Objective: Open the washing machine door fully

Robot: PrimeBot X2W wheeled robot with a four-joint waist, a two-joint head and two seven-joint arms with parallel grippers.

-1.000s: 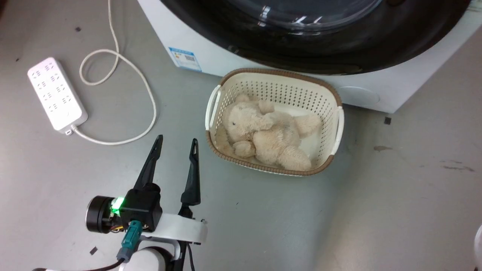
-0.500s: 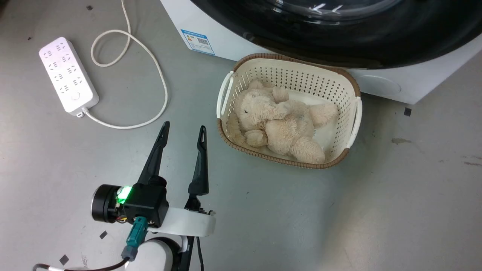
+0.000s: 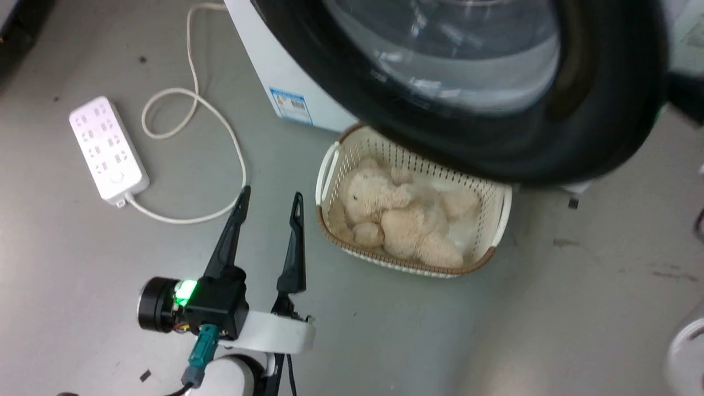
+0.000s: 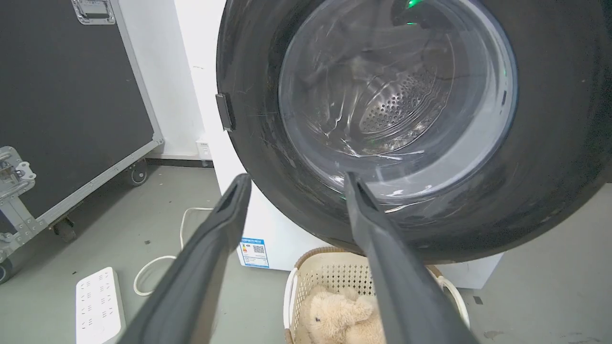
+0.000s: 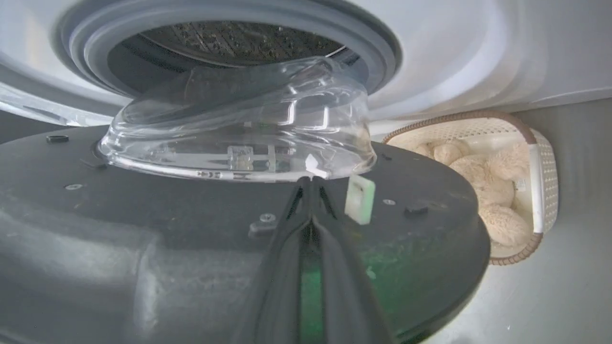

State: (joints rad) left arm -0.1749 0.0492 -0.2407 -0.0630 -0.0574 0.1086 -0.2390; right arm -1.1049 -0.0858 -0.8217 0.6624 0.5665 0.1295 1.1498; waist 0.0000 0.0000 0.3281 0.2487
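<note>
Door (image 3: 605, 110) ajar, one basket (image 3: 418, 268), one teddy bear (image 3: 396, 214)

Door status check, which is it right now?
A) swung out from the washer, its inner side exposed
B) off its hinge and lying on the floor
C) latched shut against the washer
A: the right wrist view shows the inner face of the door, with its glass bowl drawn out of the grey ring, and in the head view the door overhangs the basket.
</note>
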